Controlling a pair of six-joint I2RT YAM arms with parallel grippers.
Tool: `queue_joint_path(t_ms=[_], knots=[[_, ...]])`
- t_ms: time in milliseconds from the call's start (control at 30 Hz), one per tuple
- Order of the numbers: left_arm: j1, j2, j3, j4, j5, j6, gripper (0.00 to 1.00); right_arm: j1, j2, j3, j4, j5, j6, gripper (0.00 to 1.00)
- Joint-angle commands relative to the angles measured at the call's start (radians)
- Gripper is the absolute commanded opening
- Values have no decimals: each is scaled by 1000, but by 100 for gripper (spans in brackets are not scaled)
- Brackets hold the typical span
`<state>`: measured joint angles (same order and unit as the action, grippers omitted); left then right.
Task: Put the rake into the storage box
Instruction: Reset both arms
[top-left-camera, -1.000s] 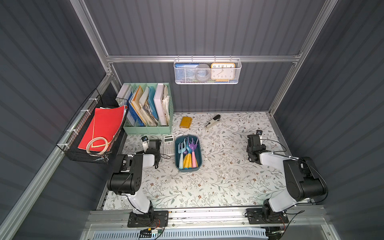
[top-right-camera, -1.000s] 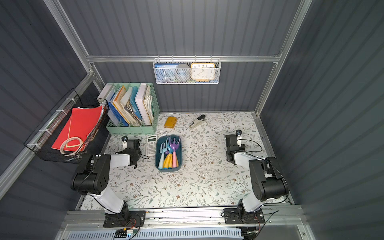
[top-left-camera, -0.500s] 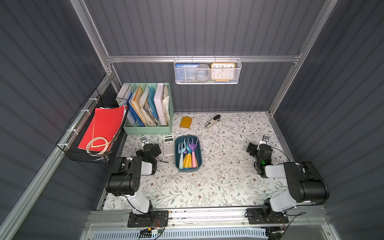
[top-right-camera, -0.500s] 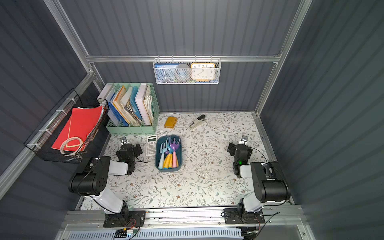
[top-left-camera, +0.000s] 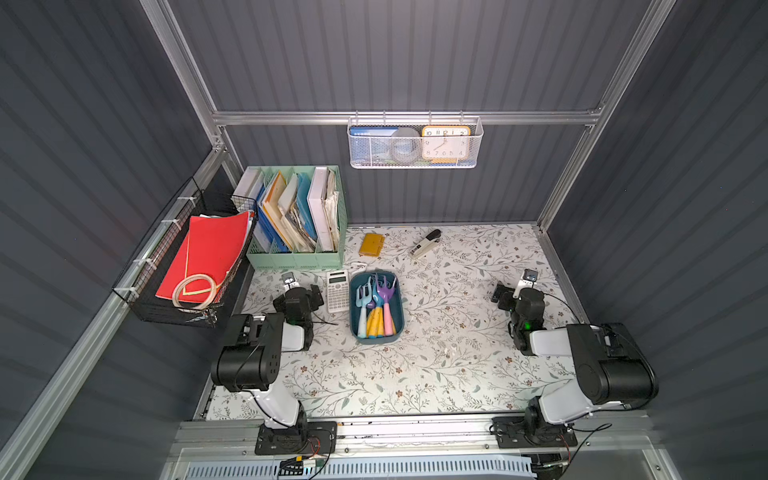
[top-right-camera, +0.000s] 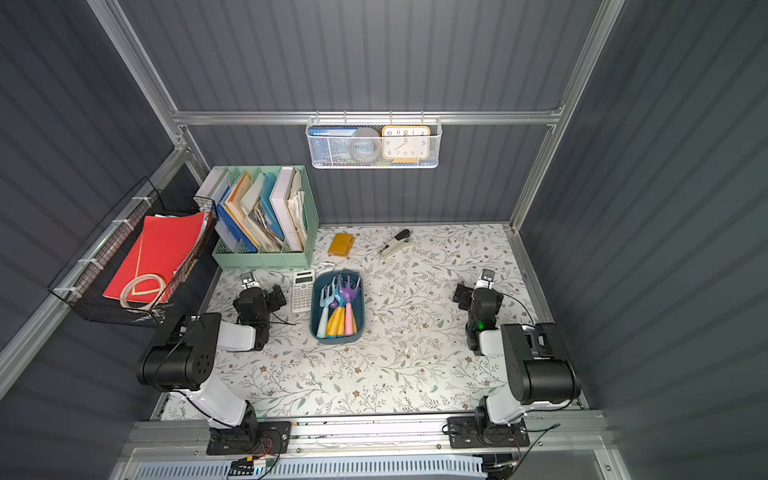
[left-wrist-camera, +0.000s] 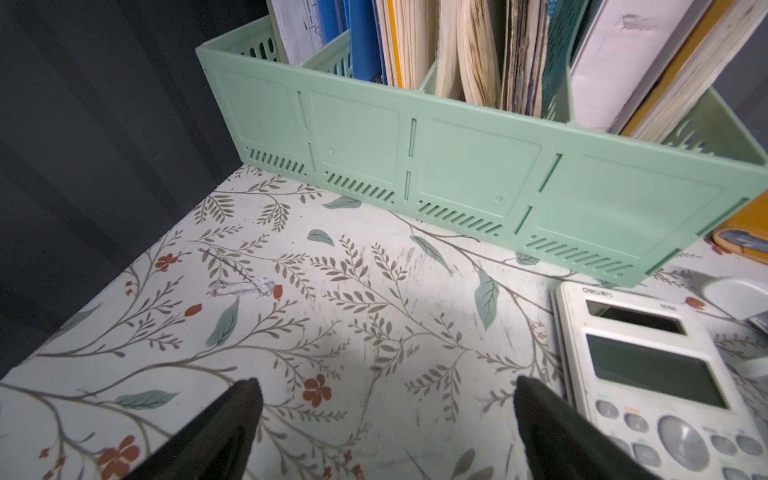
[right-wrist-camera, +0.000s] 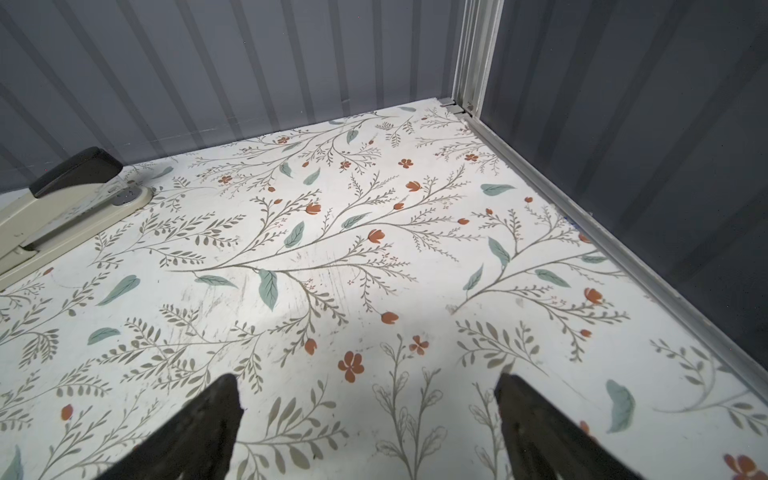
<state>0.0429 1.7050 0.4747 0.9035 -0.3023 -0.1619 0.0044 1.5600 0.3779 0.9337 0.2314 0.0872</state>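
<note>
The storage box is a dark teal tray in the middle of the floral table. The rake, purple-headed with a pink handle, lies inside it among other small garden tools. My left gripper hovers low to the left of the box, open and empty, with the calculator beside one finger. My right gripper is near the table's right edge, far from the box, open over bare tabletop.
A white calculator lies against the box's left side. A mint-green file holder stands behind my left gripper. A stapler and a yellow case lie at the back. Wire baskets hang on the walls.
Both wrists have shifted only slightly; the right one has opened wider. The box and the tools in it have not moved.
</note>
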Motion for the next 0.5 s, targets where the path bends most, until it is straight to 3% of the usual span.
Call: queue_joint_path(t_ms=[0,467], knots=[[3,-2,-10,22,8,17,100,0,13,-13,57,-5,-15,99],[20,-2,-5,13,41,10,100,0,8,-11,48,-4,-14,99]])
